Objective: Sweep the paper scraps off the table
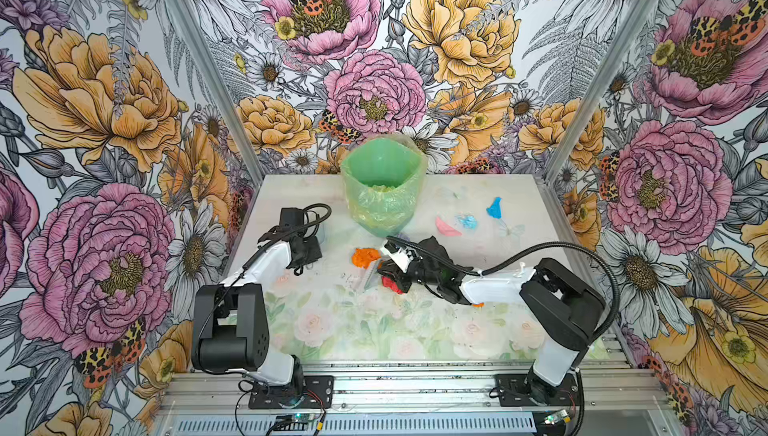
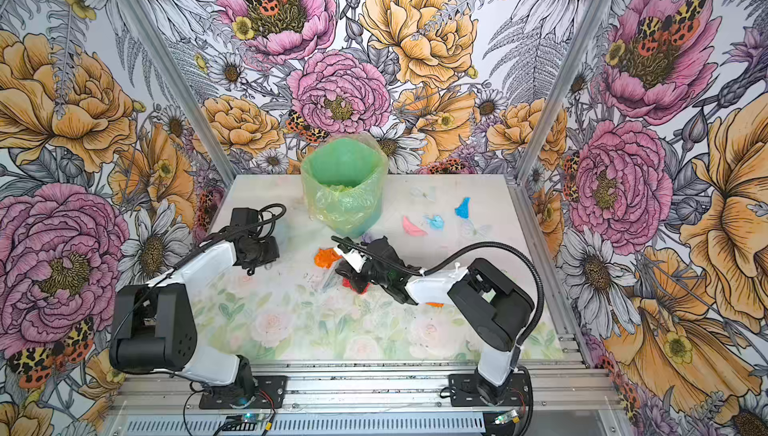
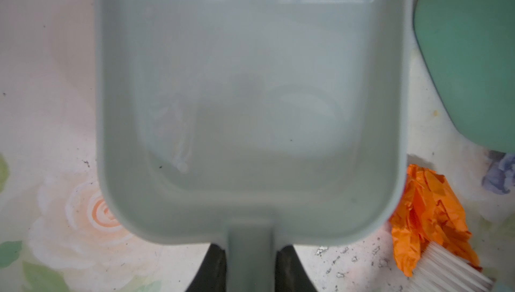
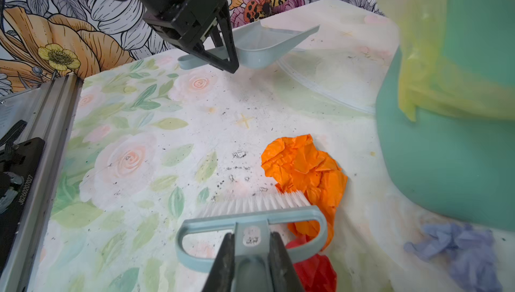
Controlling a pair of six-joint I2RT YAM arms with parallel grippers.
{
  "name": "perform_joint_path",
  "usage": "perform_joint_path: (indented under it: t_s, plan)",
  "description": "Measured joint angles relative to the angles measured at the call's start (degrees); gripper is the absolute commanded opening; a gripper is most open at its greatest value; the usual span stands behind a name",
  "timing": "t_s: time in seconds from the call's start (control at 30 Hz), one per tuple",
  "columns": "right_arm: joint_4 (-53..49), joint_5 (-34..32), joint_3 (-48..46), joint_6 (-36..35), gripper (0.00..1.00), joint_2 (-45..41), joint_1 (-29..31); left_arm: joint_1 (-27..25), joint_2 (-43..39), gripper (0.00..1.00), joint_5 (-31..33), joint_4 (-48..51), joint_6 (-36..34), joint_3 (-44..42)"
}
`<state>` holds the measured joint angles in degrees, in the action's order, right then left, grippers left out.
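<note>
Several paper scraps [image 1: 446, 226] lie on the rose-printed table [image 1: 374, 330]. In both top views an orange scrap [image 1: 365, 256] sits at mid-frame, just below the green bag-lined bin [image 1: 384, 188]. A red scrap [image 1: 392, 284] shows at its lower right, partly under the right arm. A pink scrap [image 2: 413, 226] and two blue scraps [image 1: 494, 207] lie apart, right of the bin. The right wrist view adds a lilac scrap [image 4: 459, 246] near the bin's base.

The right gripper [image 4: 252, 265] is clamped on the handle of a grey-blue brush [image 4: 250, 215], and the white bristles [image 4: 250, 201] touch the orange scrap's edge. Left of centre, the left gripper [image 3: 250, 271] is clenched on the handle of a matching dustpan [image 3: 250, 109], with the orange scrap well away from it. Boldly flowered walls [image 1: 104, 122] enclose the table on three sides.
</note>
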<state>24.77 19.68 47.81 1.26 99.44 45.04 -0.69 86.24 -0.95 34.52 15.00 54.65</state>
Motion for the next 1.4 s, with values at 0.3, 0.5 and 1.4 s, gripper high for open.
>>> perform_joint_path:
  t_s: [0.3, 0.5, 1.4]
  plan:
    - [-6.1, -0.9, -5.1, -2.8, 0.0, -7.7, -5.0, -5.1, -0.3, 0.15, 0.1, 0.1, 1.1, -1.3]
    - [-9.0, -2.4, -6.1, -4.0, 0.0, -11.4, -7.2, -9.2, -2.9, 0.16, 0.5, 0.9, 2.4, -3.5]
    - [-36.0, -20.9, 2.2, 9.1, 0.0, -28.2, -10.1, -37.2, -18.1, 0.15, 6.9, 10.6, 16.0, -9.6]
